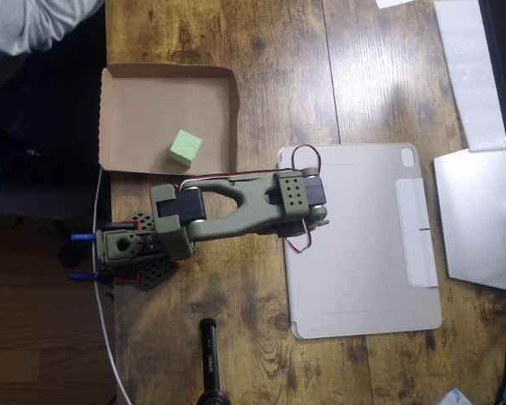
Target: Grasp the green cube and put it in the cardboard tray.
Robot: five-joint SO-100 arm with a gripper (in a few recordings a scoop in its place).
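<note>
Green cube already sits inside the cardboard tray; foam-looking, probably light and squishy, best pinched on 2 opposite flat faces. Jaws' state can't be told.

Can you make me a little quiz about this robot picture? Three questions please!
1. True or false: the green cube lies inside the cardboard tray.
2. What does the arm's folded end hang over? A) the grey tablet cover B) the tray C) bare wood only
3. Fill in: in the overhead view the cube sits nearer the tray's ____ edge (right or left).

Key:
1. True. It rests on the tray floor.
2. A. The arm's end overlaps the cover's left edge.
3. Right.
</note>
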